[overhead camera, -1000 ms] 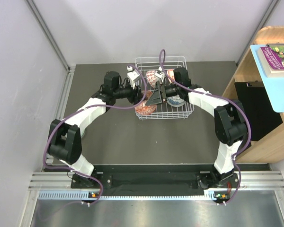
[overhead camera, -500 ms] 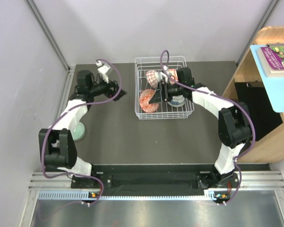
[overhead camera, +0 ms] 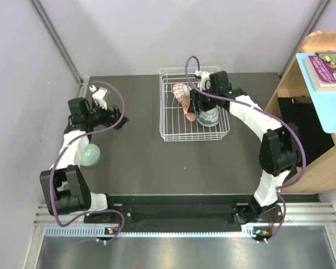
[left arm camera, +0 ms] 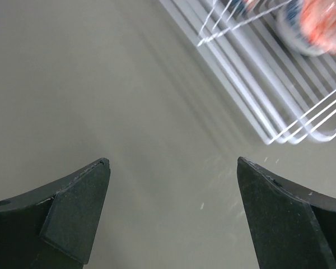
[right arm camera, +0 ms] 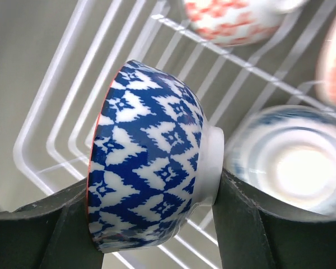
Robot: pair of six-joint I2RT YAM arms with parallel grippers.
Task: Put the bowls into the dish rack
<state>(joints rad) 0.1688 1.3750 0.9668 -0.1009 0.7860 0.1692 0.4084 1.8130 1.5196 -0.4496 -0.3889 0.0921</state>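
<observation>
A blue-patterned bowl point(right arm camera: 151, 162) is being held on its side over the dish rack point(overhead camera: 173, 128), its rim to one side and its white foot ring to the other. The right gripper point(right arm camera: 151, 193) is clamping it between rim and foot, one finger pressing on each. Below it in the rack, an orange-red bowl point(overhead camera: 181, 91) is sitting toward the far side, and an upturned blue-and-white bowl point(overhead camera: 208, 117) is resting foot up just beside the held one. Well to the left, the left gripper point(overhead camera: 122, 120) is hovering over the dark table point(overhead camera: 140, 162) with its jaws spread wide and nothing between them. A pale green bowl point(overhead camera: 90, 154) is lying on the table beside the left arm, apart from the rack.
</observation>
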